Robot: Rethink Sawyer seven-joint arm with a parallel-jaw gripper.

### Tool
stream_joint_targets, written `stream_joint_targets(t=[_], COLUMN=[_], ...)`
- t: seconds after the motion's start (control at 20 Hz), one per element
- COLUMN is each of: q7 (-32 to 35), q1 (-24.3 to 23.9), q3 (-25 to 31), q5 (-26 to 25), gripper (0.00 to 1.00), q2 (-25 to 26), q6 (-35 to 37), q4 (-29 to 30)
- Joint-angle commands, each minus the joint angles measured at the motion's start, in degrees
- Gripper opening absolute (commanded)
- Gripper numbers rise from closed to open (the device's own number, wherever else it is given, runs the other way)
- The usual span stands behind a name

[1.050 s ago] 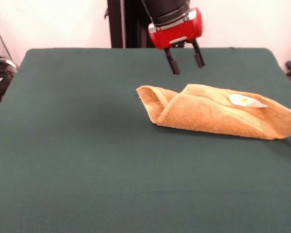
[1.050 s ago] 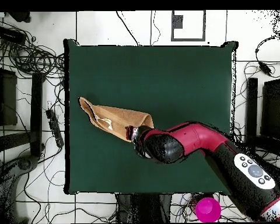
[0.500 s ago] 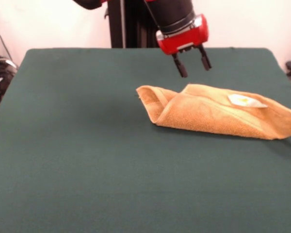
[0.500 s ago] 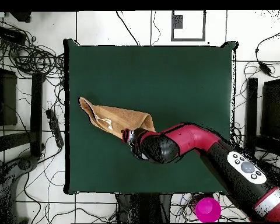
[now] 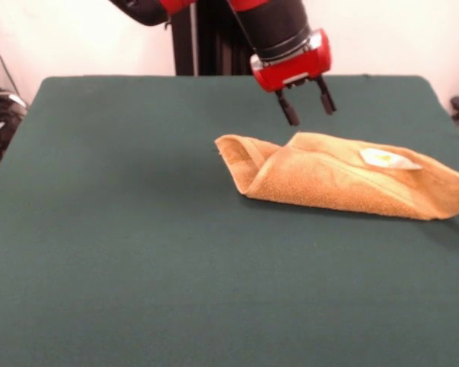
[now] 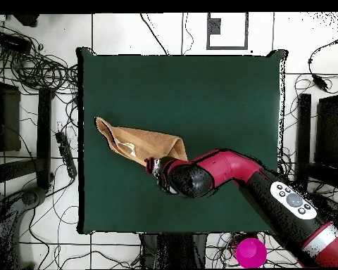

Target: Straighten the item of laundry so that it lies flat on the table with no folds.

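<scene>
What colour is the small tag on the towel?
White, with a faint yellow mark; the tag shows best in the front view.

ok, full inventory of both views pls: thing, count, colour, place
towel: 1, orange-tan, folded over on itself, right half of the table in the front view; left of centre overhead
tag: 1, white, on top of the towel towards its right end
table: 1, dark green cloth top, fills most of both views
cup: 1, magenta, on the floor below the table's bottom edge overhead
cables: many, dark, on the floor to the left of the table overhead
arm: 1, red and black, reaches in from bottom right overhead
claw: 1, black fingers on a red housing, open, above the towel's far edge, not touching it
</scene>
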Motion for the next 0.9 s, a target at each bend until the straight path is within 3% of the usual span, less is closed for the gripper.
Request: stream_joint_targets(t=[0.05,0.9], q7=[-12.49,-11.93], q1=[3.18,3.68], q3=[-2.02,-3.0], q5=[-2.71,-4.02], gripper=[1.0,1.0], q2=[-0.81,-0.09], q6=[5.48,5.89], q4=[-5.2,-6.43])
